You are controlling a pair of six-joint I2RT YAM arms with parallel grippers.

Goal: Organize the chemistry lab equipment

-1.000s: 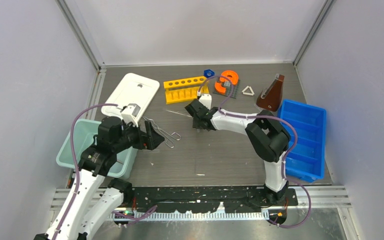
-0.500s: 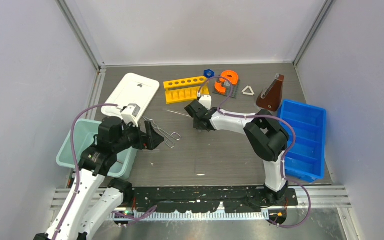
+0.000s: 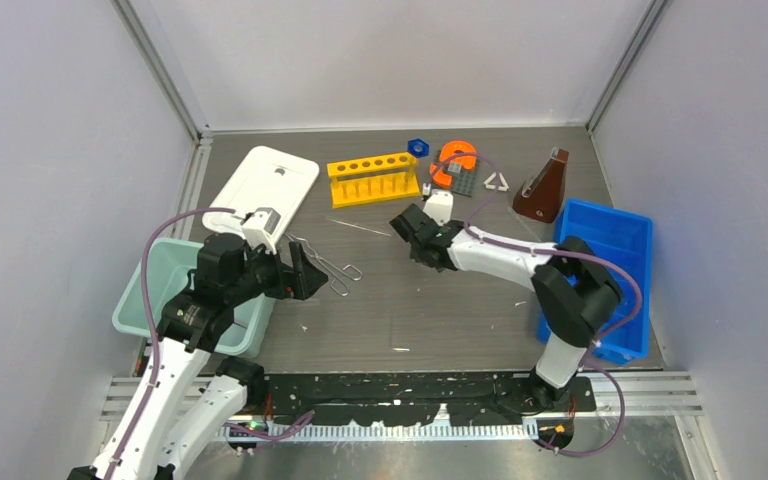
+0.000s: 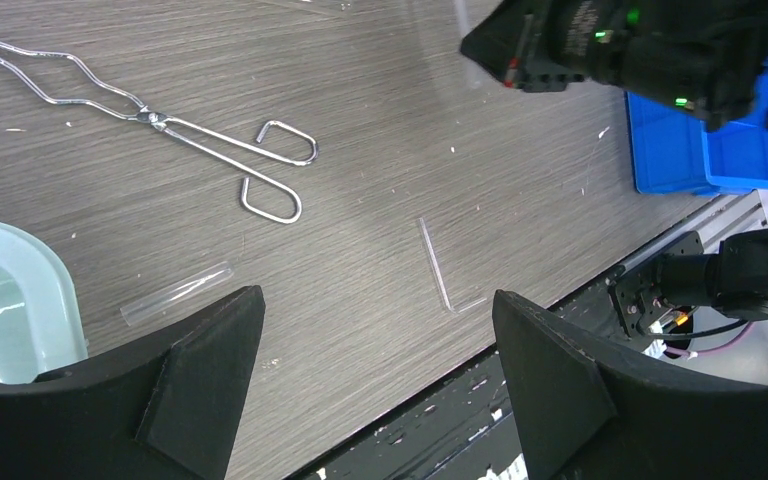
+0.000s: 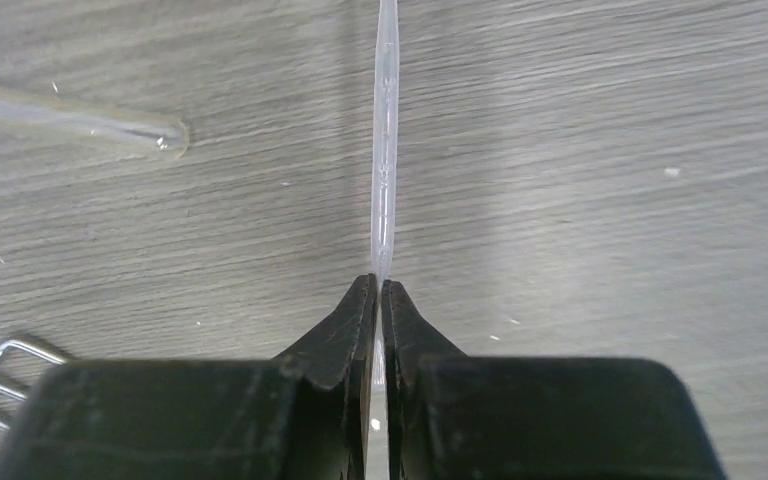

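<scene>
My right gripper (image 5: 380, 287) is shut on one end of the thin clear rod (image 5: 386, 140), which sticks straight out ahead of the jaws just above the tabletop. From above, that gripper (image 3: 405, 226) is mid-table in front of the yellow six-hole rack (image 3: 372, 178). The wire metal tongs (image 3: 325, 262) lie flat beside my open left gripper (image 3: 305, 272), whose fingers hold nothing (image 4: 375, 300). At the back are the blue hexagonal piece (image 3: 418, 146), the white triangle (image 3: 497, 181) and the brown metronome (image 3: 543, 190).
A blue bin (image 3: 610, 270) stands at the right edge, a teal tub (image 3: 160, 290) under my left arm, a white lid (image 3: 262, 188) behind it. The orange horseshoe piece (image 3: 452, 160) sits at the back. A short clear tube (image 4: 175, 292) and a bent glass rod (image 4: 438, 265) lie near the front.
My right gripper has closed on the clear rod and its arm has swung to the right. The left arm has not moved.
</scene>
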